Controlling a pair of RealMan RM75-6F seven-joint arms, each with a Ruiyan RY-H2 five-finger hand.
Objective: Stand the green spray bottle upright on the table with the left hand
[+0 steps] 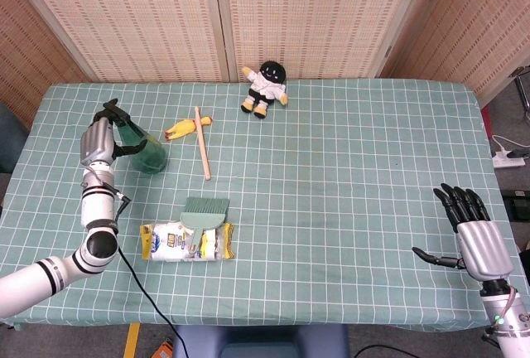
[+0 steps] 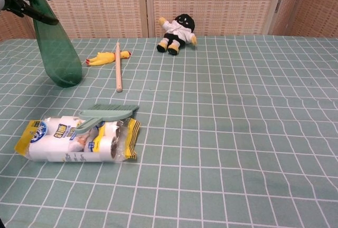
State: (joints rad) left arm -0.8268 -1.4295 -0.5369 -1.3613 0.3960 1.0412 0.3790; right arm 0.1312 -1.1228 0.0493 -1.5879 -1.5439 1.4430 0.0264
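Observation:
The green spray bottle (image 1: 149, 157) (image 2: 58, 54) stands upright on the table's left side, its base on the checked cloth. My left hand (image 1: 97, 138) (image 2: 15, 0) is at the bottle's top from the left. Its dark fingers (image 2: 41, 18) are spread to either side of the neck and trigger, and their grip looks loosened. My right hand (image 1: 474, 239) hovers open over the near right corner with nothing in it, and only the head view shows it.
A yellow rubber chicken (image 1: 184, 128) and a wooden stick (image 1: 202, 153) lie just right of the bottle. A green brush (image 1: 204, 213) lies on a packet of rolls (image 1: 184, 241) nearer me. A plush doll (image 1: 265, 86) sits at the back.

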